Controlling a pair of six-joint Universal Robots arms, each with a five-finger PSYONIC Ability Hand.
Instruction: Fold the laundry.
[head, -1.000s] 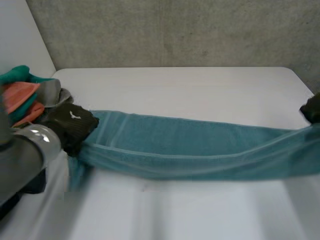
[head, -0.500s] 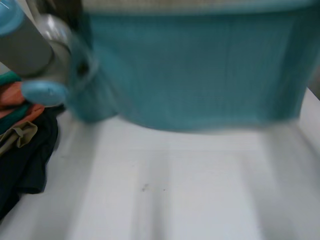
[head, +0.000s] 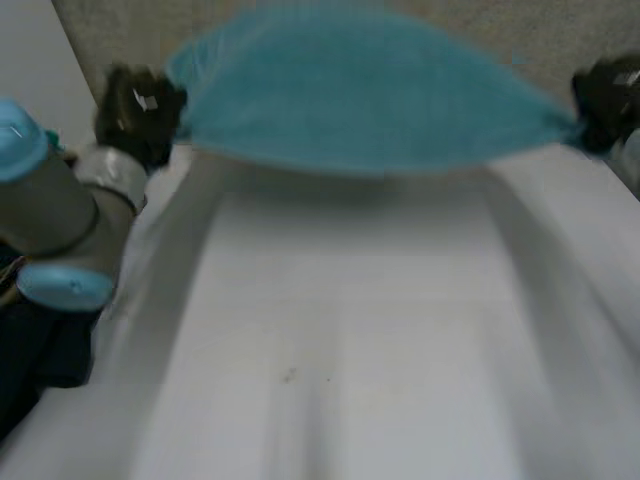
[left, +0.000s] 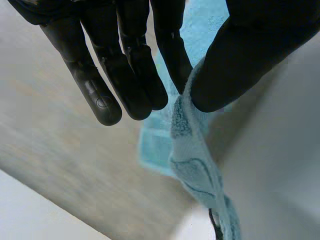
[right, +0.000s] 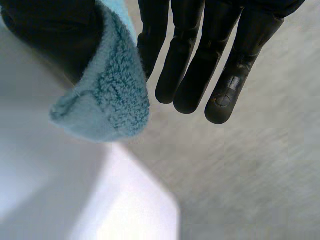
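Spanning the far side of the worktop (head: 350, 330) from about 10 o'clock to 2 o'clock, a teal towel (head: 360, 100) hangs in the air. It is stretched broadside between the two hands, with its long axis running level from 9 to 3 o'clock. Its upper edge arches a little and its lower edge bows down in the middle, above the white surface.

At 10 o'clock the left hand (head: 138, 108) grips the towel's left end. In the left wrist view the thumb presses an edge of the cloth against the nearest of the straight fingers (left: 132, 80), clamping it. The rest of the towel trails away below the fingertips.

At 2 o'clock the right hand (head: 603, 92) grips the right end, where the cloth gathers to a narrow point. In the right wrist view a folded corner wraps over the thumb and is pinched against the nearest of the fingers (right: 197, 65). The other fingers stay straight and close together.

A heap of dark clothes (head: 35, 365) lies at 8 o'clock at the worktop's left edge. The left arm (head: 55, 215) rises in front of it. A grey concrete wall (head: 110, 35) stands at 12 o'clock, just behind the towel.
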